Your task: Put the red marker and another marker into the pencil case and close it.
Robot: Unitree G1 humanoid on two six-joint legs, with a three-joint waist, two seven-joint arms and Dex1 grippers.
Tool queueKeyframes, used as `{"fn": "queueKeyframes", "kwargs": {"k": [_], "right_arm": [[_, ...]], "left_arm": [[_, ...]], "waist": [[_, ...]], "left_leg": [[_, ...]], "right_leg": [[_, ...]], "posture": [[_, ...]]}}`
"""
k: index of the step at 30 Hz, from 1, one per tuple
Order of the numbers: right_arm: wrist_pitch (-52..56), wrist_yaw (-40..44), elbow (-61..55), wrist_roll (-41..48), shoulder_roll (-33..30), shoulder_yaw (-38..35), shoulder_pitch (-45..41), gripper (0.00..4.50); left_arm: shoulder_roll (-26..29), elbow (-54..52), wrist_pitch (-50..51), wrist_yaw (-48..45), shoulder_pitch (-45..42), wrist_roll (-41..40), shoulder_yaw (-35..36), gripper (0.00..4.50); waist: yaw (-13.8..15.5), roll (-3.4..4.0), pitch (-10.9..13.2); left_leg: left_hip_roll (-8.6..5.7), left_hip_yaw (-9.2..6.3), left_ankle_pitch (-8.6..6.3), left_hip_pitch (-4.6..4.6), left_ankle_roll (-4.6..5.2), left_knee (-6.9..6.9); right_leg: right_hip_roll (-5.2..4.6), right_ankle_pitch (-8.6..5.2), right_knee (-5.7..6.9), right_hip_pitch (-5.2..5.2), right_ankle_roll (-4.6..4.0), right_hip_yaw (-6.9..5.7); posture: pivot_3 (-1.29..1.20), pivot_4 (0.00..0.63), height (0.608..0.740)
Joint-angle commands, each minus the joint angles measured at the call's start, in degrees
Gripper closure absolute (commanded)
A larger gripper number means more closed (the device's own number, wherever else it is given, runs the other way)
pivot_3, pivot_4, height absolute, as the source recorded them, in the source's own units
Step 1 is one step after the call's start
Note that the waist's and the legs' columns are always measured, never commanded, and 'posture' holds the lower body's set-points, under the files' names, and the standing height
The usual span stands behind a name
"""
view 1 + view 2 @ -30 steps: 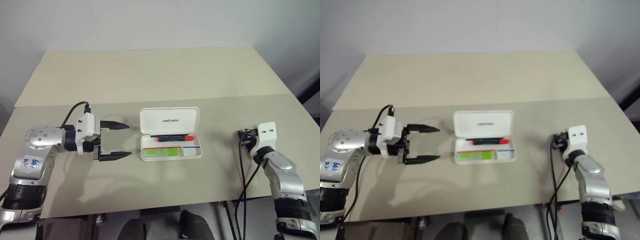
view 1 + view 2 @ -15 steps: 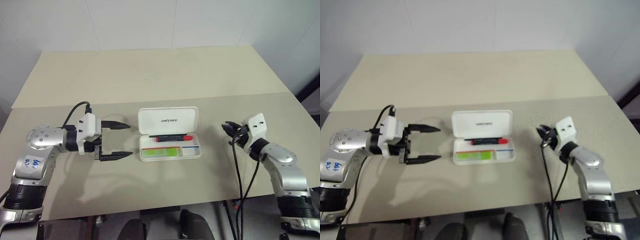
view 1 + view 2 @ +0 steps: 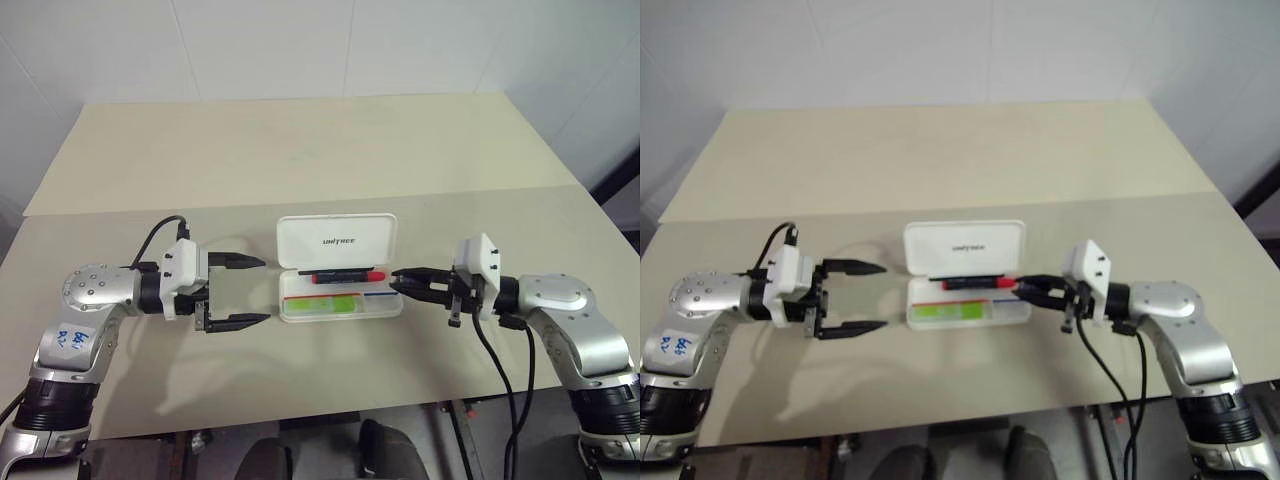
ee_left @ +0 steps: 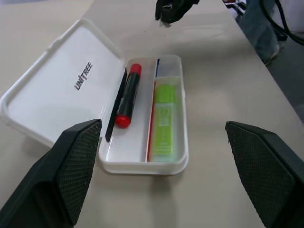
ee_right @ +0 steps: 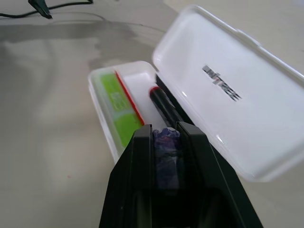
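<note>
Left gripper [image 3: 238, 292], left of centre in the head view: fingers spread wide, empty, pointing toward the case, near it but not touching; pencil case [image 3: 338, 240], centre of frame: white hard plastic, lid [image 3: 337, 242] standing open at the far side, tray resting on the table [image 3: 300, 150]; red marker [image 3: 345, 275] lay in the far compartment; green marker [image 3: 322, 304] lay in the near compartment; both already inside, only the closing apparently left; right gripper [image 3: 396, 281], right of centre: fingers closed on a small purple-blue item, tips just beside the case's right end; handling, as judged: case light, rigid, smooth, likely to slide on the table when pushed; best pressed at the lid's free edge, tray steadied from the opposite end.
</note>
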Motion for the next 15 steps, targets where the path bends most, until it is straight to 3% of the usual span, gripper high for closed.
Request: {"fn": "queueKeyframes", "kwargs": {"k": [1, 15], "right_arm": [[2.26, 1.37, -2.71, 1.49, 0.59, 2.40, -2.01, 4.08], [-2.47, 6.20, 6.45, -3.57, 3.16, 8.05, -6.38, 4.08]], "left_arm": [[-0.63, -4.31, 0.57, 1.05, 2.00, -1.16, -0.56, 0.00], [-1.64, -7.60, 2.02, 2.77, 4.09, -1.57, -1.18, 0.00]], "waist": [[-0.10, 0.00, 0.00], [-0.11, -0.01, -0.01]], "left_leg": [[0.01, 0.00, 0.00, 0.01, -0.01, 0.00], [0.00, 0.00, -0.03, 0.00, -0.04, 0.00]], "right_leg": [[0.00, 0.00, 0.00, 0.00, 0.00, 0.00], [0.00, 0.00, -0.01, -0.01, 0.00, -0.03]], "posture": [[0.00, 0.150, 0.740], [0.00, 0.150, 0.740]]}}
